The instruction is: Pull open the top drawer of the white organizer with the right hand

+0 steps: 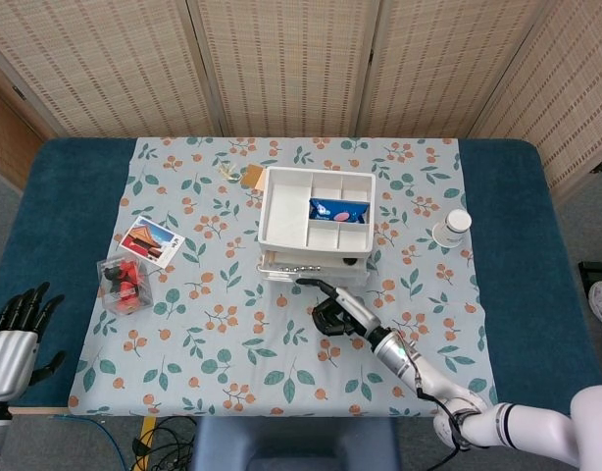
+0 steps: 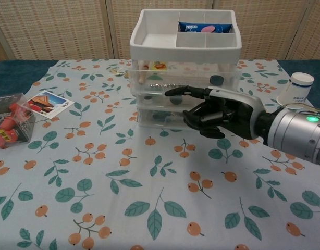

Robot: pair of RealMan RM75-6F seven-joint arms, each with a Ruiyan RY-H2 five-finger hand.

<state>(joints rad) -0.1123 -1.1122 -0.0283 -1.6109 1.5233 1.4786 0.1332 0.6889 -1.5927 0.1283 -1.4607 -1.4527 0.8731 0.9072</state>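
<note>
1. The top drawer [image 2: 183,83] of the white organizer [image 1: 316,218] sits just above the middle of the chest view, its clear front standing a little forward of the drawers beneath, with small items showing through it.
2. Nearest the camera, the right hand [image 2: 222,111] fills the centre-right of the chest view: one finger [image 2: 183,91] reaches left along the drawer front, the rest curl into the palm. Whether it truly hooks the drawer I cannot tell.
3. The left hand [image 1: 22,314] rests at the lower left edge of the head view, fingers spread, holding nothing.
4. A clear box [image 1: 125,283] of red items lies at left, a picture card [image 1: 151,241] just above it.
5. The organizer's open top tray holds a blue packet [image 2: 205,27].
6. A white lidded bottle stands upright at the right edge.
</note>
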